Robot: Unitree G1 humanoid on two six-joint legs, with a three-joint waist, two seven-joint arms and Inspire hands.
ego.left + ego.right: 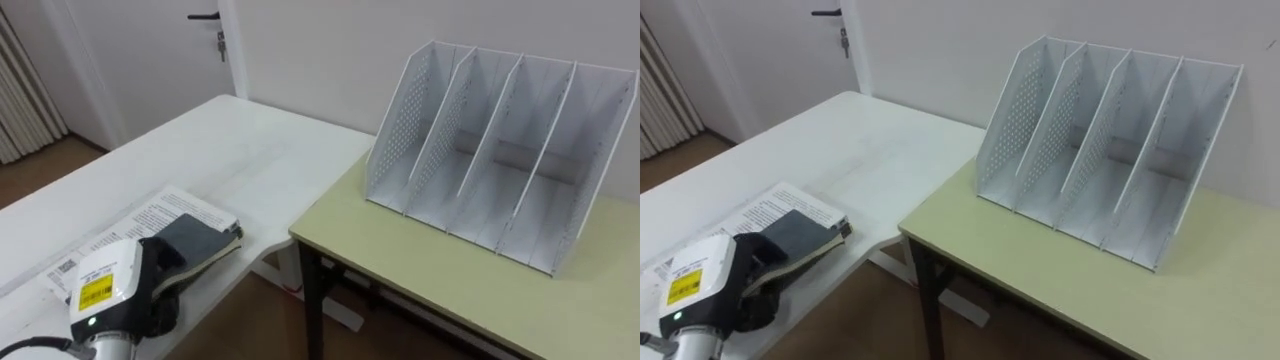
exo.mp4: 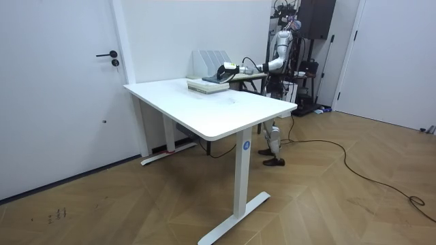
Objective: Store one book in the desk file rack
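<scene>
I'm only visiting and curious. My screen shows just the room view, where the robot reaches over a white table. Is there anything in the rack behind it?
Observer: No. The eye views show that the file rack has four slots, all empty.
Operator: Does it stand on the white table?
Observer: No, it stands on a separate pale green desk beside the white table.
Operator: What is the robot touching?
Observer: Its left hand is on a dark-covered book, which lies on printed pages near the white table's edge.
</scene>
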